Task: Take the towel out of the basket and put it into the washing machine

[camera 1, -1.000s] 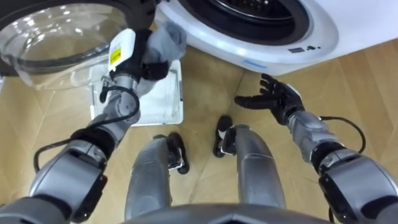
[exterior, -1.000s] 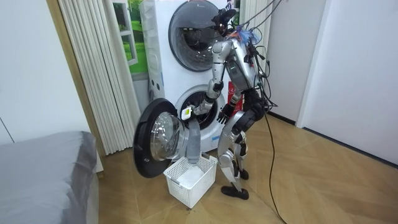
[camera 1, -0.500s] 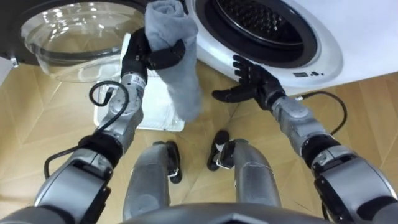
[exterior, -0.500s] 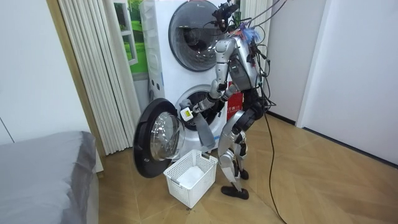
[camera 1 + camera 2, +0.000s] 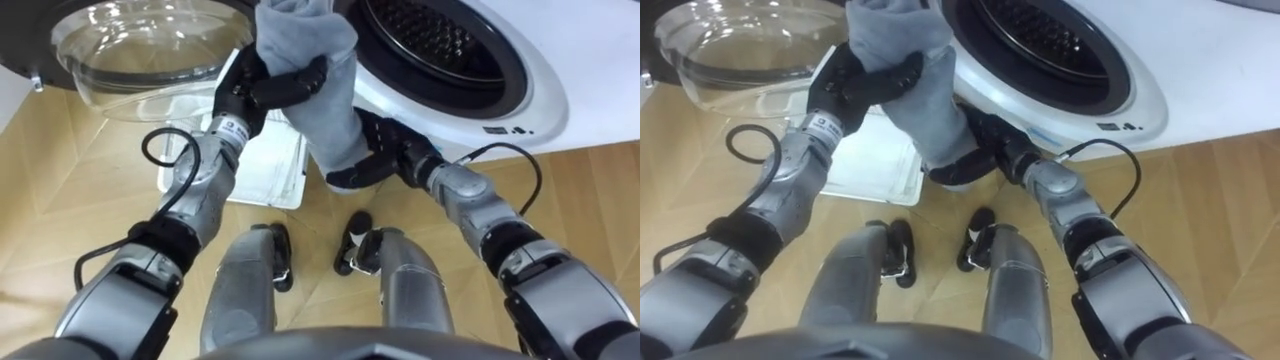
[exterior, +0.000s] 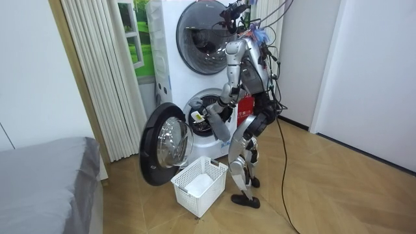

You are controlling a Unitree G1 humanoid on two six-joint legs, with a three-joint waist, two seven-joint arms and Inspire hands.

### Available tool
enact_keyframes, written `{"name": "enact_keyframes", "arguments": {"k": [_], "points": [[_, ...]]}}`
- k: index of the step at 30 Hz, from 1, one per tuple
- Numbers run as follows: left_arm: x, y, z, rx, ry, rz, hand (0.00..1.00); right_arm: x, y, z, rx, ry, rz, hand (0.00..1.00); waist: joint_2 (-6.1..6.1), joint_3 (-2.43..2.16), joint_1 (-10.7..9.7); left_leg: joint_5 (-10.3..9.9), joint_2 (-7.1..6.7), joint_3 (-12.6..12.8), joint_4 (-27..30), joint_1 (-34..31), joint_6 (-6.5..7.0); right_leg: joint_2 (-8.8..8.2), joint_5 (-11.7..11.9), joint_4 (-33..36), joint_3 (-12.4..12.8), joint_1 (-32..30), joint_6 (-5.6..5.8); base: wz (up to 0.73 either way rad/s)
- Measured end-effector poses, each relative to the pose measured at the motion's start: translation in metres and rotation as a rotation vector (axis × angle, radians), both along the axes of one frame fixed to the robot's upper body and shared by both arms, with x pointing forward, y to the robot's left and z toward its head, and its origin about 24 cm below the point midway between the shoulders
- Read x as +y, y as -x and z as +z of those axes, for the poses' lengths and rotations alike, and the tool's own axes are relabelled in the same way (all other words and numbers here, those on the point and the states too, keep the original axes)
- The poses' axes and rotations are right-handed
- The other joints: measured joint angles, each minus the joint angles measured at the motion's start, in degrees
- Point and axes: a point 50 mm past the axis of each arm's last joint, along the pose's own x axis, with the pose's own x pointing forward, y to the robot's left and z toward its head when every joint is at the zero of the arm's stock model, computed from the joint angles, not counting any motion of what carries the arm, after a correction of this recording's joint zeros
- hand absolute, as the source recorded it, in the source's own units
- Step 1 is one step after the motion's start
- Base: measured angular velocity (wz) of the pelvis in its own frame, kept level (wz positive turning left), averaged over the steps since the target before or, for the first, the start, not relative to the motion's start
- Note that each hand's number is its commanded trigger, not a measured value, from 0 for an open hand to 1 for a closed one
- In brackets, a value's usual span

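Since the earlier frames the left hand (image 5: pixel 262 88) has carried the towel (image 5: pixel 318 75) up from over the basket to the washing machine (image 5: pixel 545 60) mouth, and the right hand (image 5: pixel 385 155) has come in under it.

Left eye view: one towel, grey, bunched, high in front of the drum opening's left rim. Left hand's fingers are curled round its upper part, a firm grip. The towel's tail hangs down onto the right hand, which sits beneath and partly behind the cloth; can't tell whether it grips. One glass door (image 5: pixel 140 40) is swung open at left. One white basket (image 5: pixel 285 180) is on the wood floor below the door, just left of the towel's tail.

Room view: two front-loaders are stacked, the upper one (image 6: pixel 198 39) shut, the lower with its door (image 6: pixel 166 151) open toward the room view's left. Robot stands upright facing the lower drum, both arms forward, towel (image 6: pixel 218 125) held at the opening. Basket (image 6: pixel 199 185) is on the floor by its feet, below the door. One curtain (image 6: pixel 104 78) hangs left of the machines; one bed (image 6: pixel 45 188) corner is at lower left.

Right eye view: same layout. Towel (image 5: pixel 910 55) is clamped in the left hand (image 5: pixel 865 85), right hand (image 5: pixel 985 140) under its tail, which overlaps the lower door rim.
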Motion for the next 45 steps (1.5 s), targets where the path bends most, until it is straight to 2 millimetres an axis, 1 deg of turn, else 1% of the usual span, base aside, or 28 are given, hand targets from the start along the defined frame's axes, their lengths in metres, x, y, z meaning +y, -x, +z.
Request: {"name": "enact_keyframes", "arguments": {"k": [1,6,8,9,10,15,17,19,24,27,28,29,34,36,39,40,42,44,45], "points": [[-0.001,0.0,0.0,0.006,0.017,-0.014,1.0,-0.001,0.0,0.0,0.002,-0.001,0.006,0.0,0.4,0.02,0.0,0.03,0.01,-0.33,-0.12,0.0,-0.05,0.09,0.24,-0.33,-0.28,0.25,0.03,0.07],[-0.004,0.001,-0.003,0.034,0.056,-0.053,1.0,-0.001,0.002,-0.001,0.011,0.006,0.039,0.0,1.12,0.01,0.59,0.12,0.0,-0.49,-0.39,-0.03,-0.21,0.1,0.29,-0.31,-0.42,0.17,0.02,0.01],[-0.003,0.002,-0.005,0.061,0.113,-0.05,1.0,0.001,0.003,-0.001,0.009,0.016,0.058,0.0,1.35,-0.04,0.67,0.2,-0.06,-0.63,-0.58,-0.03,-0.34,0.05,0.28,-0.23,-0.47,0.07,0.02,0.0],[-0.002,0.002,-0.005,0.078,0.161,-0.037,1.0,0.003,0.002,0.001,0.002,0.012,0.066,0.8,1.36,-0.04,0.69,0.27,-0.08,-0.64,-0.76,-0.04,-0.44,0.05,0.29,-0.18,-0.44,-0.06,0.01,0.0],[-0.002,0.002,-0.005,0.09,0.21,-0.027,1.0,0.003,0.001,0.002,-0.003,0.01,0.068,1.0,1.39,-0.05,0.81,0.32,-0.07,-0.64,-0.82,-0.11,-0.52,0.05,0.28,-0.09,-0.43,-0.21,0.0,0.0],[-0.007,0.003,-0.006,0.134,0.388,-0.005,1.0,0.003,0.0,0.002,-0.001,0.013,0.065,1.0,1.36,-0.09,0.62,0.43,-0.16,-0.77,-1.02,-0.1,-0.61,-0.01,0.28,-0.02,-0.48,-0.18,-0.01,0.01],[-0.009,0.005,-0.01,0.162,0.449,-0.006,1.0,0.002,0.001,0.001,0.007,0.015,0.061,1.0,1.36,-0.09,0.59,0.44,-0.22,-0.77,-1.06,-0.13,-0.6,-0.01,0.27,-0.15,-0.46,-0.18,-0.01,0.0],[-0.01,0.011,-0.016,0.203,0.518,0.001,1.0,0.001,0.002,-0.001,0.027,0.021,0.054,1.0,1.29,-0.13,-0.06,0.46,-0.26,-0.77,-1.25,-0.12,-0.56,-0.02,0.28,-0.26,-0.44,-0.19,-0.01,0.0],[-0.011,0.016,-0.022,0.247,0.581,0.002,1.0,0.002,0.005,-0.005,0.061,0.032,0.054,1.0,1.21,-0.18,-0.79,0.69,-0.36,-0.77,-1.8,-0.24,-0.71,-0.02,0.28,-0.5,-0.37,-0.4,-0.02,0.0],[-0.011,0.017,-0.022,0.251,0.602,-0.003,1.0,0.004,0.005,-0.005,0.065,0.024,0.052,1.0,1.05,-0.28,-0.93,0.78,-0.13,-0.76,-1.85,-0.27,-0.81,0.38,0.37,-1.27,-0.39,-0.19,-0.18,-0.03],[-0.01,0.016,-0.022,0.253,0.615,0.005,0.3,0.006,0.005,-0.005,0.065,0.018,0.049,1.0,0.97,-0.33,-1.03,0.78,-0.07,-0.76,-1.75,-0.28,-0.81,0.38,0.38,-1.21,-0.47,-0.19,-0.18,0.0],[-0.01,0.016,-0.022,0.253,0.617,0.007,0.0,0.005,0.004,-0.005,0.064,0.017,0.049,1.0,0.96,-0.34,-1.27,0.78,-0.07,-0.76,-1.75,-0.28,-0.82,0.39,0.38,-1.21,-0.48,-0.19,-0.19,0.0],[-0.006,0.018,-0.024,0.26,0.635,0.028,0.0,0.003,0.004,-0.004,0.061,0.024,0.032,1.0,1.06,-0.39,-1.39,0.79,-0.07,-0.82,-1.6,-0.27,-0.82,0.4,0.39,-1.18,-0.49,-0.11,-0.19,0.0],[-0.006,0.019,-0.026,0.271,0.636,0.028,0.0,-0.002,0.006,-0.007,0.068,0.031,0.003,1.0,1.35,-0.56,-1.08,0.83,-0.1,-1.05,-1.55,-0.13,-0.85,0.39,0.39,-1.2,-0.64,0.13,-0.2,0.02],[-0.002,0.022,-0.029,0.287,0.644,0.054,0.0,-0.007,0.011,-0.011,0.082,0.025,-0.042,1.0,1.55,-0.67,0.13,0.9,-0.13,-0.65,-1.87,0.67,-0.91,0.3,0.4,-0.94,-0.38,0.49,-0.23,-0.03],[0.0,0.022,-0.031,0.291,0.647,0.069,0.0,-0.009,0.012,-0.012,0.087,0.021,-0.053,1.0,1.79,-0.72,0.67,0.95,-0.12,-0.65,-1.9,0.67,-0.96,0.32,0.47,-0.98,-0.38,0.5,-0.34,-0.04],[0.003,0.022,-0.033,0.303,0.646,0.105,0.0,-0.013,0.014,-0.015,0.099,0.03,-0.08,1.0,2.14,-0.67,1.56,1.06,-0.16,-0.68,-2.06,0.65,-1.07,0.33,0.54,-0.99,-0.39,0.44,-0.46,0.02],[0.007,0.024,-0.036,0.323,0.647,0.151,0.0,-0.019,0.018,-0.02,0.126,0.056,-0.115,1.0,2.46,-0.67,2.04,1.46,-0.42,-0.81,-2.63,0.69,-1.11,0.17,0.57,-1.11,-0.45,0.42,-0.51,0.09],[0.01,0.026,-0.039,0.338,0.64,0.18,0.0,-0.023,0.022,-0.024,0.15,0.069,-0.135,1.0,2.64,-0.67,2.47,1.99,-0.87,-0.93,-3.39,0.8,-1.09,-0.14,0.57,-1.32,-0.46,0.39,-0.51,0.14]]}}
